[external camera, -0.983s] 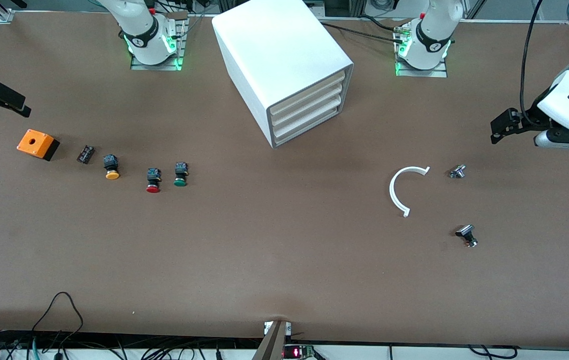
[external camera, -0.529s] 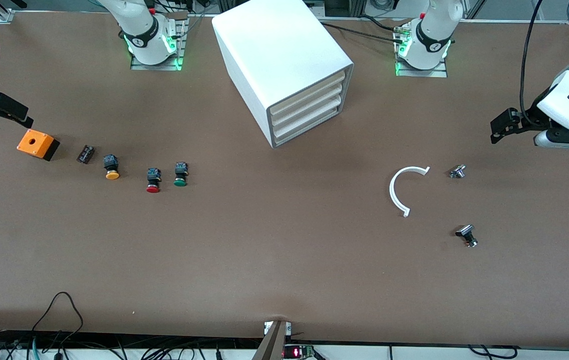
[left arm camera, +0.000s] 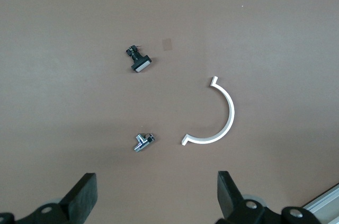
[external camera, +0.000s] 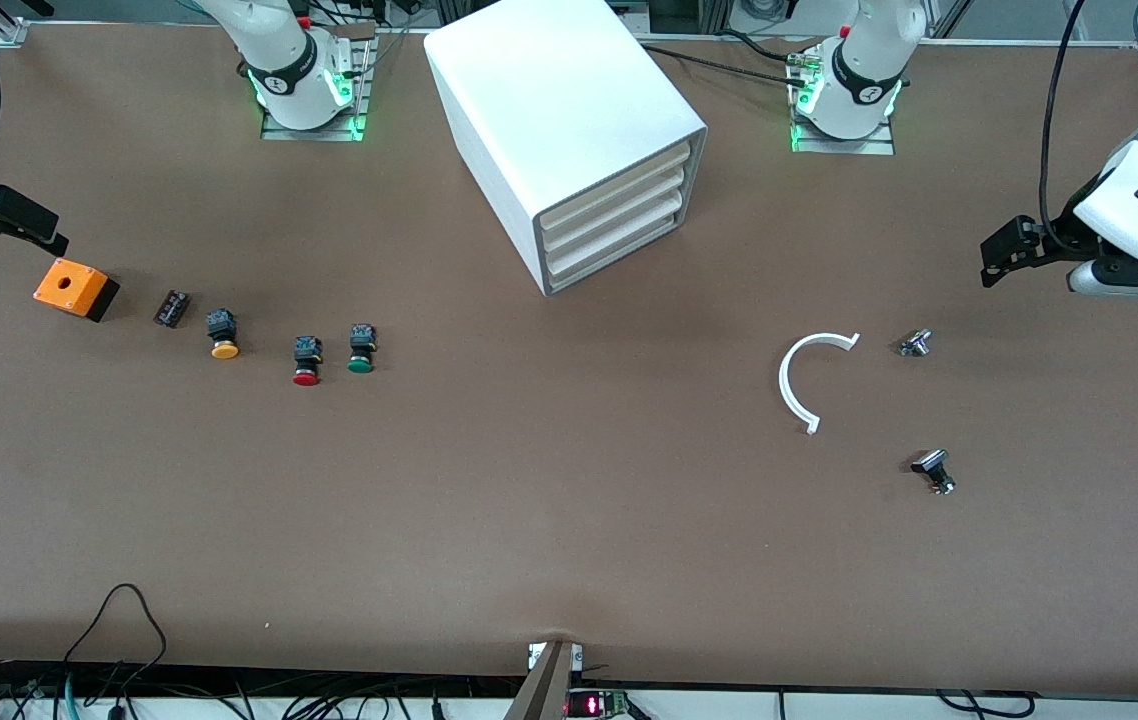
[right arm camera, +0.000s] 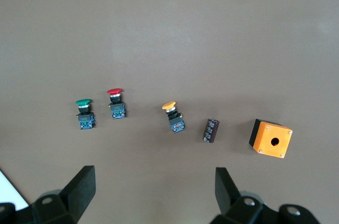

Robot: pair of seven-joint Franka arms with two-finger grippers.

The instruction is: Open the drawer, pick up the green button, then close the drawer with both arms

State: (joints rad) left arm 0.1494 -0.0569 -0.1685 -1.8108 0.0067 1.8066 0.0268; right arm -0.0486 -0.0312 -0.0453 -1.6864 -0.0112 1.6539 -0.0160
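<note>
Left wrist view: fingers (left arm camera: 82, 195) are seen spread wide, nothing between them; the left gripper (external camera: 1004, 252) is held over the table (external camera: 569, 540) at the left arm's end, well apart from the cabinet (external camera: 549, 110).
Right gripper (external camera: 14, 215): fingers (right arm camera: 79, 184) spread, empty, held over the right arm's end near the orange box (external camera: 75, 288).
Drawer (external camera: 619, 250): lowest of four in the cabinet, shut, untouched.
Button (external camera: 361, 349): green cap, lying well apart from the cabinet toward the right arm's end, just beside the red button (external camera: 306, 361).
Risk: the red button could be knocked or grabbed instead, so close are the two; an upper drawer could be pulled by mistake.
</note>
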